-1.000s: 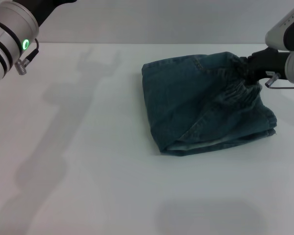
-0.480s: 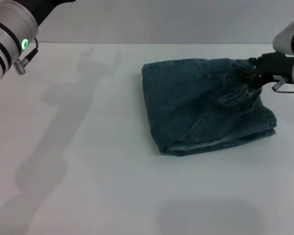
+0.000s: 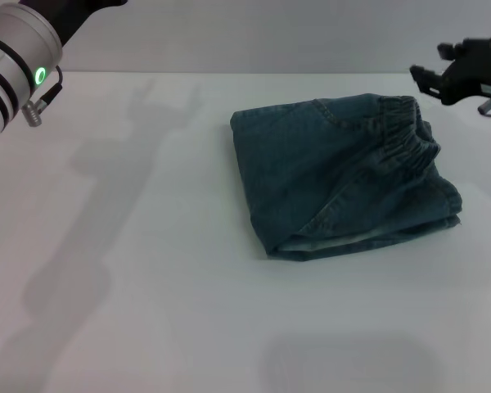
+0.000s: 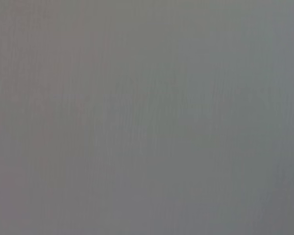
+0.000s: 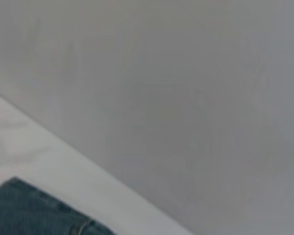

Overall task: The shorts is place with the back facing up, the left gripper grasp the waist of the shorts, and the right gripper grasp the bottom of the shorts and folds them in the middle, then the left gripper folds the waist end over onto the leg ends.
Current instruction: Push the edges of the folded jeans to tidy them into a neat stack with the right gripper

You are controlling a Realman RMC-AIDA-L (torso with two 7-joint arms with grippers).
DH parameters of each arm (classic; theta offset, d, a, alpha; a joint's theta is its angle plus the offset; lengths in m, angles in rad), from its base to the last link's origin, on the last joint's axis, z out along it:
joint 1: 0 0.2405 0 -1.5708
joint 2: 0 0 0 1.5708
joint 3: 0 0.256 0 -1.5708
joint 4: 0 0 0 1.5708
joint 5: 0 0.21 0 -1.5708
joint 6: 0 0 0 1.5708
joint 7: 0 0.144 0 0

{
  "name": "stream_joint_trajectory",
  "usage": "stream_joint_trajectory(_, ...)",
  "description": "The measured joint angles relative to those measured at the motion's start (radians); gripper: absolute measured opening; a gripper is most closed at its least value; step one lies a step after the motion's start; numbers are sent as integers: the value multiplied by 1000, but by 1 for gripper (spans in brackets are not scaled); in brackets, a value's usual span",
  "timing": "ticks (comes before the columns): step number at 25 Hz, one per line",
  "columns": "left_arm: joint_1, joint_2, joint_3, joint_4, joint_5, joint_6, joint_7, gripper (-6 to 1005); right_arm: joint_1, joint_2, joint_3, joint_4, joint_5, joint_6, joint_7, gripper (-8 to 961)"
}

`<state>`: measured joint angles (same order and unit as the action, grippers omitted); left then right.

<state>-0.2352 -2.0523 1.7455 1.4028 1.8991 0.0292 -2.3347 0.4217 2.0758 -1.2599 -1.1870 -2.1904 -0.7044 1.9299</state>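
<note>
Lying folded mid-tabletop (image 3: pixel 147 286): shorts (image 3: pixel 327 188), waist (image 3: pixel 403 141) bunched on top. Hovering just past it, released and empty: right hand (image 3: pixel 439 75). Parking far left: left arm (image 3: pixel 16 49), hand out of frame. Probably risking the springy waist creeping open, or snagging it while passing low.

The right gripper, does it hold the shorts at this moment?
No, the right gripper hangs open above the table, apart from the folded shorts.
</note>
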Motion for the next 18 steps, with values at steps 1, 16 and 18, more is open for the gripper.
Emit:
stream_joint_trajectory(1, 0, 0, 0, 1, 0, 0, 0, 846, -3, 0, -6, -14, 4, -10, 0, 461)
stream_joint_trajectory(16, -15, -2, -12, -9, 0, 0, 0, 846, -34, 1, -99, -49, 17, -265, 54, 458)
stream_joint_trajectory(18, -15, -2, -12, -10, 0, 1, 0, 846, -70, 5, -83, -96, 17, -302, 55, 458)
